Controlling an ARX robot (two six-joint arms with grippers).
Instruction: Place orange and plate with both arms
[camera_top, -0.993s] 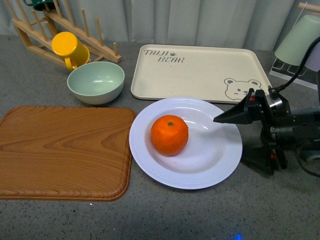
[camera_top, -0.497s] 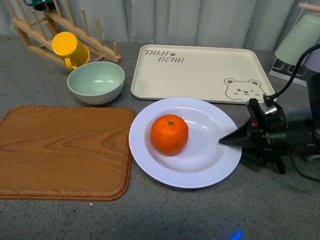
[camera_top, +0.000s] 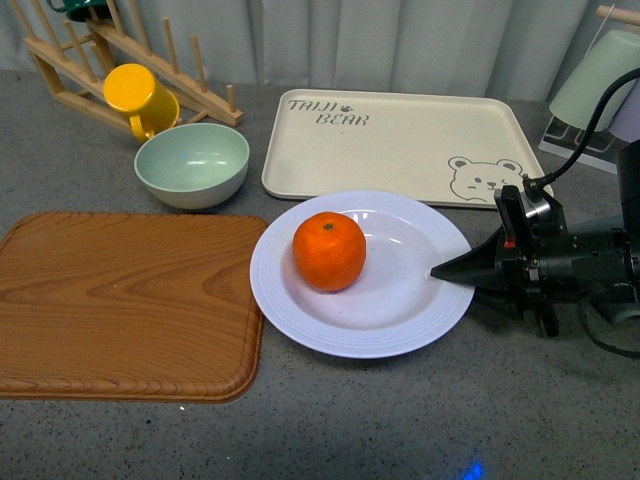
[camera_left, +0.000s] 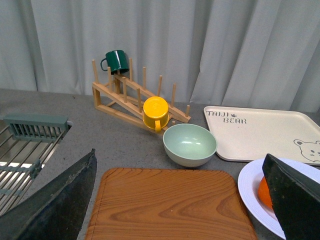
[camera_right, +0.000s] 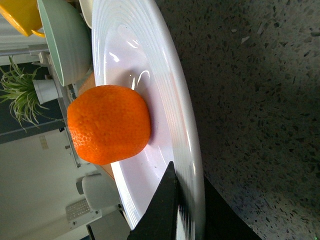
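Pinching the one plate (camera_top: 400, 305) at its right rim, the right hand (camera_top: 436, 272) is clamped over that edge, as the right wrist view shows up close; the single orange (camera_top: 329, 250) sits inside. Only the left wrist view shows the left hand (camera_left: 180, 157), spread wide.

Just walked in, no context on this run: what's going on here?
The right gripper has its fingers closed on the right rim of the lavender-white plate, one above and one below, as the right wrist view shows. The orange sits on the plate, left of centre. The left gripper is open, holds nothing and is out of the front view. The plate lies between the wooden board and the bear tray; whether it is off the counter I can't tell.
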